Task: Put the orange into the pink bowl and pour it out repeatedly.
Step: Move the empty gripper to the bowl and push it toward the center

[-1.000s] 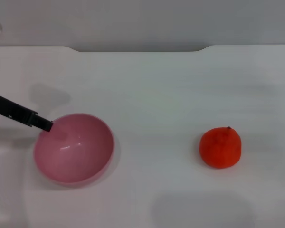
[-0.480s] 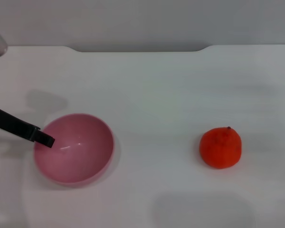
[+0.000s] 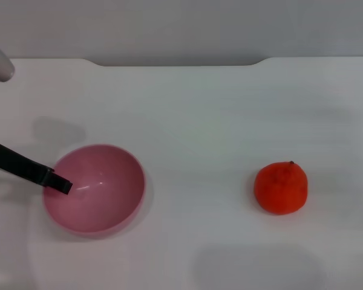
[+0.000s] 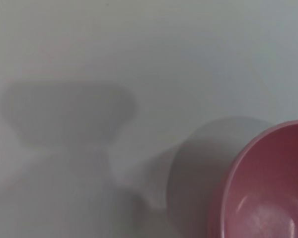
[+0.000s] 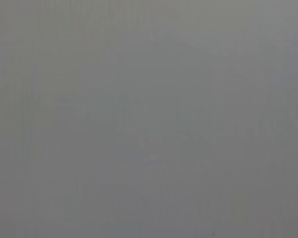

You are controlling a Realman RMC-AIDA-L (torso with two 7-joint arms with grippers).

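Looking from the head, we see the small red-orange fruit [image 3: 281, 188] on the white desk [image 3: 199, 109], well apart from the glossy pink plastic bowl [image 3: 103, 199]; the left wrist view shows only the bowl. One dark left finger [image 3: 51, 179] reaches over its rim; we cannot tell the opening.

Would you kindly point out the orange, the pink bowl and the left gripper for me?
orange [image 3: 281, 188], head view, middle of its skin.
pink bowl [image 3: 112, 181], head view, smooth inner wall.
pink bowl [image 4: 268, 198], left wrist view, inner wall near the rim.
left gripper [image 3: 60, 184], head view, dark fingertip over the bowl's rim.
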